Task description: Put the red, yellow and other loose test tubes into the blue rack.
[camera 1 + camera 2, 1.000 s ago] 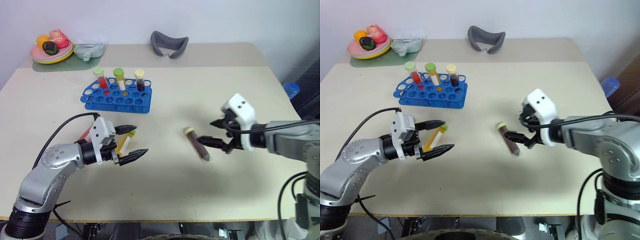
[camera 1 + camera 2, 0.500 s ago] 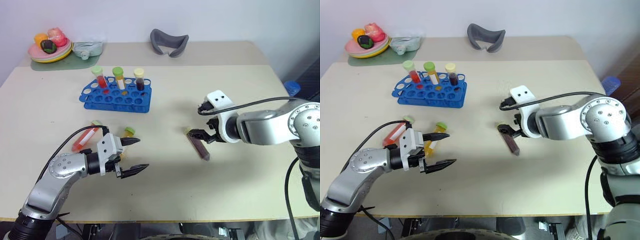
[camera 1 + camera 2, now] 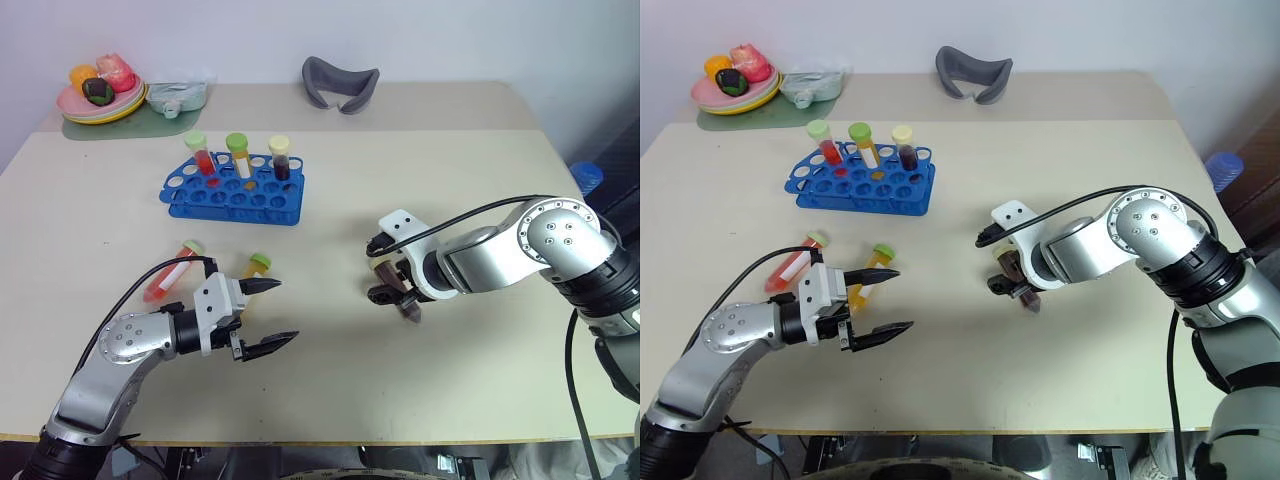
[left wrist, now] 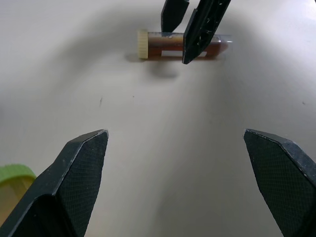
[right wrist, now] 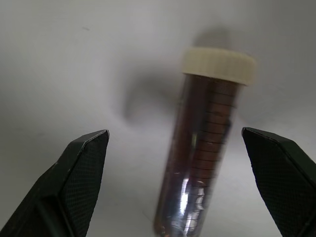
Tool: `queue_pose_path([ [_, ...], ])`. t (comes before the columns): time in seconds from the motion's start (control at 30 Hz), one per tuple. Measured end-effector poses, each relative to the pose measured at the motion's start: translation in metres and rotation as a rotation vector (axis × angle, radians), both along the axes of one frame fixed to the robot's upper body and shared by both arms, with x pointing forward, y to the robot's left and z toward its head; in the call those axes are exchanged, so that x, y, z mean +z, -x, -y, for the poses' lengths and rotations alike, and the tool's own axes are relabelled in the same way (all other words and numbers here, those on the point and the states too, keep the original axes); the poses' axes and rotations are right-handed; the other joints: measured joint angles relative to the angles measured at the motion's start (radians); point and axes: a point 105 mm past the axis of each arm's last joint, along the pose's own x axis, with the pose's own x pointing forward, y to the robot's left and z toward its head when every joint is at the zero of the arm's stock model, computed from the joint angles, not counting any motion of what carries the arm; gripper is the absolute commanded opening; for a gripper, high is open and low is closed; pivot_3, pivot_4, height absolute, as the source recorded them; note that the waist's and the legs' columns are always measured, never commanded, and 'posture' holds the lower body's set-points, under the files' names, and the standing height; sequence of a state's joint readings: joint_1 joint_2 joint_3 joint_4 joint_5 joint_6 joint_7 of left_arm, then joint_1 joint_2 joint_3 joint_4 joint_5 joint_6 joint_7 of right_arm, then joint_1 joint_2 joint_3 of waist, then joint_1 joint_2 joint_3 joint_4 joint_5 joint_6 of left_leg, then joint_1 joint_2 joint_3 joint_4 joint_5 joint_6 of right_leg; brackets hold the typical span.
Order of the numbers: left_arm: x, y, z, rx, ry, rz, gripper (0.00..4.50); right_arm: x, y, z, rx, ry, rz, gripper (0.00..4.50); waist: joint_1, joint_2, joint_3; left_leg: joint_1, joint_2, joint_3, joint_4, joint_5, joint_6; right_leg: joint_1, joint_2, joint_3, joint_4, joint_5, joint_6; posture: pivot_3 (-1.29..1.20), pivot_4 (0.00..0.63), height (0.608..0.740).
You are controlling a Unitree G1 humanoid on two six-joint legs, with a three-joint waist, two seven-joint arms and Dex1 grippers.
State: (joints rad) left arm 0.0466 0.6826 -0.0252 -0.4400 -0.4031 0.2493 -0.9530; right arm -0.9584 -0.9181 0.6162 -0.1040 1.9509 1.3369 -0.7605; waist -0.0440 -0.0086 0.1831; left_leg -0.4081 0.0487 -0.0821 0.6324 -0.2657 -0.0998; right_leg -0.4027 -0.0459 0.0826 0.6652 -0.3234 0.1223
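Rack (image 3: 233, 191) at upper left holds three tubes; we still must load the red (image 3: 170, 279), yellow (image 3: 254, 267) and brown (image 3: 403, 299) tubes lying on the counter (image 3: 330, 350), both tools (image 3: 258, 315) (image 3: 386, 279) open and empty.

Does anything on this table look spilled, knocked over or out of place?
Nothing looks spilled. Three capped test tubes lie flat instead of standing in the blue rack: a dark brown tube under the open right gripper, and a red tube and a yellow tube by the left gripper.
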Motion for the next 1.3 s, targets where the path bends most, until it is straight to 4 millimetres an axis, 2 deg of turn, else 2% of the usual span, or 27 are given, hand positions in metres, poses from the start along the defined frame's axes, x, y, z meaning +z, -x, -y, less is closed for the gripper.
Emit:
queue_pose_path([
  [0.17,0.001,0.000,0.001,0.000,0.000,0.001,4.49,-0.004,-0.007,0.007,-0.062,0.022,-0.011,4.37,-0.001,0.000,0.000,0.000,0.000,0.000,0.000,0.000,0.000,0.000,0.000,0.000,0.000,0.000,0.000,0.00,0.150,0.740],
  [0.43,0.012,-0.003,0.009,0.010,0.003,0.024,4.49,-0.007,-0.010,0.006,-0.091,0.063,0.005,4.37,-0.001,0.000,0.000,0.000,0.000,0.000,0.000,0.000,0.000,0.000,0.000,0.000,0.001,0.000,0.000,0.00,0.150,0.740],
  [0.53,0.016,-0.005,0.013,0.009,0.004,0.025,4.50,-0.008,-0.011,0.006,-0.098,0.075,0.012,3.61,-0.002,0.000,-0.001,0.000,0.000,0.000,0.001,0.000,0.000,0.000,0.000,0.000,0.001,0.000,0.000,0.00,0.150,0.740],
  [0.63,0.020,-0.007,0.014,0.010,0.011,0.026,4.50,-0.007,-0.013,0.005,-0.111,0.068,0.017,2.17,-0.003,0.000,-0.001,0.000,0.000,0.000,0.001,0.000,0.000,0.000,0.001,0.000,0.002,0.000,0.000,0.00,0.150,0.740],
  [0.67,0.020,-0.008,0.014,0.011,0.011,0.023,4.50,-0.007,-0.013,0.004,-0.110,0.065,0.018,1.56,-0.003,0.000,-0.001,0.000,0.000,0.000,0.001,0.000,0.000,0.000,0.001,0.000,0.002,0.000,0.000,0.00,0.150,0.740],
  [0.7,0.020,-0.008,0.014,0.012,0.011,0.021,4.50,-0.007,-0.013,0.003,-0.110,0.062,0.019,1.24,-0.003,0.000,-0.001,0.000,0.000,0.000,0.001,0.000,0.000,0.000,0.001,0.000,0.001,0.000,0.000,0.00,0.150,0.740],
  [1.07,0.012,-0.004,0.007,0.022,0.014,0.000,4.50,-0.006,-0.014,0.000,-0.111,0.043,0.025,1.24,-0.004,0.000,-0.001,0.000,0.000,0.000,0.001,0.000,0.000,0.000,0.001,0.000,0.002,0.000,0.000,0.00,0.150,0.740],
  [1.13,0.013,-0.010,-0.005,0.090,0.026,0.009,4.50,0.003,-0.016,-0.009,-0.082,0.004,0.046,1.24,-0.007,0.001,0.000,0.000,0.000,0.000,0.000,0.000,0.000,-0.002,0.001,0.001,0.002,0.000,0.000,0.00,0.150,0.740],
  [1.17,0.017,-0.014,-0.013,0.137,0.052,0.015,4.50,0.014,-0.018,-0.018,-0.054,-0.038,0.078,1.24,-0.008,0.002,0.001,-0.001,0.000,0.000,0.000,0.000,0.000,-0.003,0.001,0.000,0.003,0.000,0.000,0.00,0.150,0.740],
  [1.23,0.027,-0.023,-0.033,0.246,0.099,0.047,4.50,0.050,-0.022,-0.041,0.040,-0.159,0.225,1.24,-0.009,0.003,0.001,-0.001,0.001,0.000,0.000,0.000,0.000,-0.004,0.001,0.000,0.003,0.000,0.000,0.00,0.150,0.740],
  [1.3,0.035,-0.030,-0.055,0.357,0.144,0.077,4.50,0.093,-0.021,-0.067,0.178,-0.294,0.450,1.24,-0.003,0.003,0.001,-0.001,0.001,-0.001,-0.001,0.000,0.000,-0.004,0.001,-0.001,0.001,0.000,0.000,0.00,0.150,0.740],
])
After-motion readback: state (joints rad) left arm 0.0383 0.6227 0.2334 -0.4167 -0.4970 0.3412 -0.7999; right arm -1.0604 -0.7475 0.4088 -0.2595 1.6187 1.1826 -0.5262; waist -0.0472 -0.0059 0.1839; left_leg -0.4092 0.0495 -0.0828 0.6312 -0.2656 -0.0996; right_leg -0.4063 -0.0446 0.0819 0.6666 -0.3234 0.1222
